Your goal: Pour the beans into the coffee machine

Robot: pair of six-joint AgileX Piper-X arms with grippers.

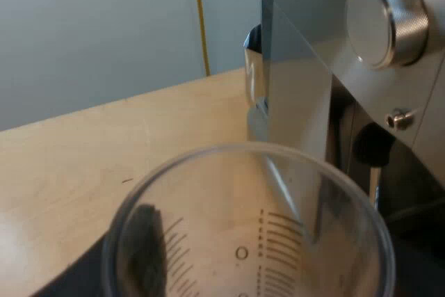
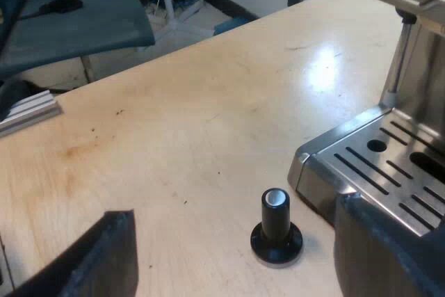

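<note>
Your left end effector (image 1: 257, 276) is closed on the measuring glass (image 1: 243, 149), and one black finger (image 1: 142, 248) shows dark through the wall, pressed against it. The glass sits mouth-up, long axis close to upright. Its wall reads clear past the graduations; whether beans lie lower down, I cannot tell. Just beyond the rim stands the espresso machine (image 1: 299, 95), side panel close by, silver dial (image 1: 386, 19) higher than the glass. That's the relation to mind: the bean hopper sits on the machine's top, so the target lies upward and over toward the machine. I'd judge lift first, tilt after. The left arm is nearer, and it has the load. Your right end effector (image 2: 233, 241) hangs spread wide and empty over the desk (image 2: 174, 123). The black-knobbed tamper (image 2: 276, 231) stands near it, just beside the drip tray (image 2: 389, 158).
</note>
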